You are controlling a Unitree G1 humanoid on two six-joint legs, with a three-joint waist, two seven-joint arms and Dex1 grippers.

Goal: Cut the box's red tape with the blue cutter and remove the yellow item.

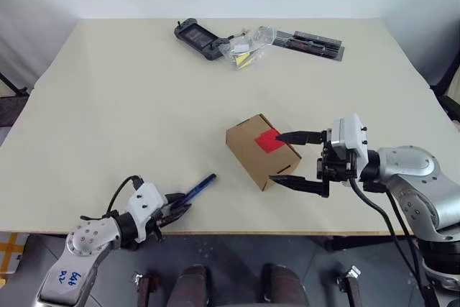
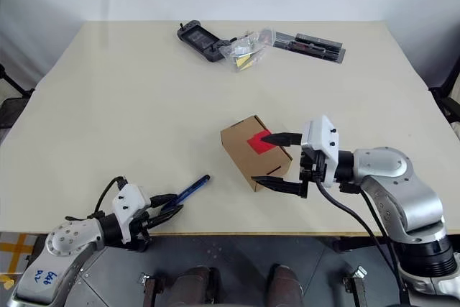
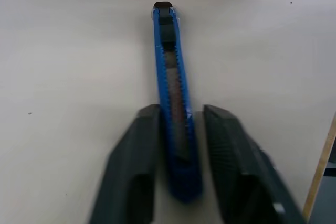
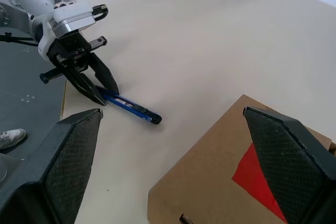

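The box, a small brown carton, stands right of the table's middle with the red tape across its top seam. My right gripper is open around the box's right corner, one finger over the tape and the other low by the box's front side. The blue cutter lies flat near the table's front edge, its dark tip pointing toward the box. My left gripper is closing on the cutter's rear end, a finger on either side. The yellow item is hidden.
At the far side of the cream table lie a black handheld device, a clear plastic bag and a flat black tool strip. The table's front edge runs just behind my left gripper.
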